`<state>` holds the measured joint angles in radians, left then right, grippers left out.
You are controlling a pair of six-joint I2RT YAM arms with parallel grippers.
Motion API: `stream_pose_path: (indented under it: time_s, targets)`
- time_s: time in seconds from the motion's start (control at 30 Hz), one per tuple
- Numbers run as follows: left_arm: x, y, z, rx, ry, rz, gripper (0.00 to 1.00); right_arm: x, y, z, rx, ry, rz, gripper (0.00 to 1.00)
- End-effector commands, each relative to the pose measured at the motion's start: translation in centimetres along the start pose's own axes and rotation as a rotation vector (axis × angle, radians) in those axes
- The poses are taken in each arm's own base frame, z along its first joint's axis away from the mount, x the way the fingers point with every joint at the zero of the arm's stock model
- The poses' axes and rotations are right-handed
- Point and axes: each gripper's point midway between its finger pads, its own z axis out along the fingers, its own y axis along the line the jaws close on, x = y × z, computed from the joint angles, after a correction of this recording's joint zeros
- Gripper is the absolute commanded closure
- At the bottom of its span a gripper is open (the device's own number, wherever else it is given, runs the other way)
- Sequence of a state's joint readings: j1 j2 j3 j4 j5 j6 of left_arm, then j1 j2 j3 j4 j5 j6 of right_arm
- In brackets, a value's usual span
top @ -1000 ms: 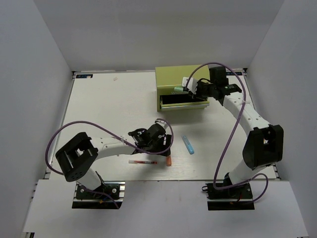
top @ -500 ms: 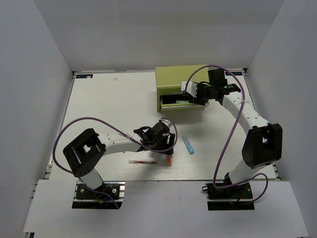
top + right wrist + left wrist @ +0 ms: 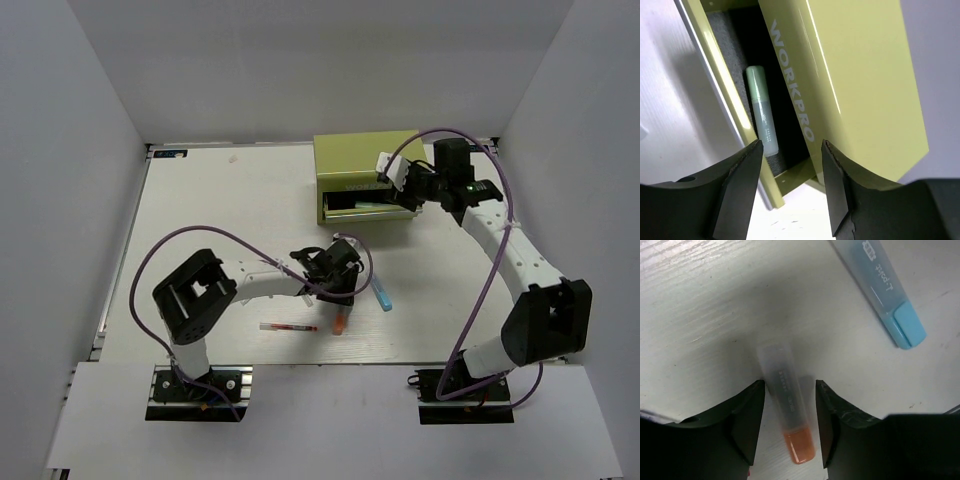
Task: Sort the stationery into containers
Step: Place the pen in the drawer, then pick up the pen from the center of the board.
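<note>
The orange marker lies on the table between the fingers of my left gripper. The left finger is at its side and a gap shows on the right, so the jaws are open. In the top view this gripper stands over the marker. The blue marker lies just to the right. A red-white pen lies to the left. The mint green marker rests in the open drawer of the olive-green cabinet. My right gripper hangs open above that drawer's right end, holding nothing.
The open drawer juts out toward the table's middle. White walls close in the table on three sides. The left arm's purple cable arcs over the table's left half.
My left gripper slid right over the orange marker and narrowed its jaws around it. My right gripper let the mint green marker go into the drawer, opened, and pulled back to the right.
</note>
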<state>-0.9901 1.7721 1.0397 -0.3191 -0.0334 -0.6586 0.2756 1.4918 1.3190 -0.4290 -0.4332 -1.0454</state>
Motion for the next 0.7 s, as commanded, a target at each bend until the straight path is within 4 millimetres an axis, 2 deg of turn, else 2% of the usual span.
stream_pose_path:
  time_s: [0.0, 0.03, 0.1, 0.13, 0.17, 0.2, 0.27, 0.3, 0.37, 0.4, 0.47, 0.5, 0.53, 0.57, 0.6, 0.63, 0.67]
  targets:
    - [1.6, 1.1, 0.3, -0.111, 0.070, -0.027, 0.45, -1.4, -0.3, -1.2, 0.060, -0.064, 0.064, 0.43]
    - [2.4, 2.1, 0.6, -0.161, 0.100, -0.031, 0.47, -2.0, -0.5, -1.9, 0.083, -0.079, 0.071, 0.43]
    - [2.9, 2.6, 0.8, -0.205, 0.112, -0.044, 0.49, -1.6, 0.1, -2.2, 0.091, -0.077, 0.110, 0.43]
    - [3.6, 3.2, 0.8, -0.235, 0.145, -0.040, 0.55, -1.6, 0.0, -2.5, 0.108, -0.083, 0.113, 0.43]
    - [3.5, 3.2, 0.7, -0.256, 0.134, -0.041, 0.60, -1.4, 0.2, -2.8, 0.111, -0.079, 0.135, 0.43]
    - [4.1, 3.6, 0.6, -0.282, 0.161, -0.046, 0.70, -1.2, 0.5, -2.9, 0.116, -0.080, 0.159, 0.43]
    - [4.5, 4.5, 0.5, -0.330, 0.175, -0.048, 0.82, -1.7, 0.5, -3.9, 0.137, -0.101, 0.207, 0.43]
    - [4.7, 5.0, 0.7, -0.354, 0.181, -0.043, 0.89, -1.3, 0.7, -4.0, 0.136, -0.098, 0.229, 0.43]
    - [4.2, 4.8, 0.7, -0.352, 0.166, -0.042, 0.94, -1.4, 1.7, -4.4, 0.127, -0.114, 0.309, 0.41]
    - [3.6, 4.3, 0.5, -0.333, 0.145, -0.046, 0.98, -1.4, 1.7, -5.0, 0.142, -0.117, 0.328, 0.38]
    - [1.4, 2.7, -0.8, -0.260, 0.069, -0.026, 0.98, -1.0, 2.9, -5.3, 0.141, -0.121, 0.394, 0.30]
    - [-0.2, 0.9, -1.1, -0.180, 0.016, -0.023, 0.98, -1.6, 3.1, -6.3, 0.159, -0.139, 0.390, 0.30]
    - [-0.9, 0.4, -1.7, -0.150, -0.018, -0.020, 0.99, -0.6, 4.1, -6.0, 0.157, -0.124, 0.420, 0.27]
    - [-2.4, -1.0, -3.1, -0.088, -0.070, -0.015, 0.99, -0.3, 4.3, -6.2, 0.163, -0.121, 0.431, 0.27]
    - [-3.6, -2.3, -3.7, -0.034, -0.112, -0.022, 0.99, -0.7, 4.4, -7.1, 0.184, -0.135, 0.426, 0.27]
    - [-4.9, -2.6, -4.4, -0.014, -0.148, -0.038, 1.00, 0.3, 5.5, -6.7, 0.176, -0.118, 0.447, 0.27]
    - [-5.6, -2.8, -5.0, 0.009, -0.167, -0.047, 1.00, 0.4, 5.6, -6.8, 0.183, -0.121, 0.448, 0.27]
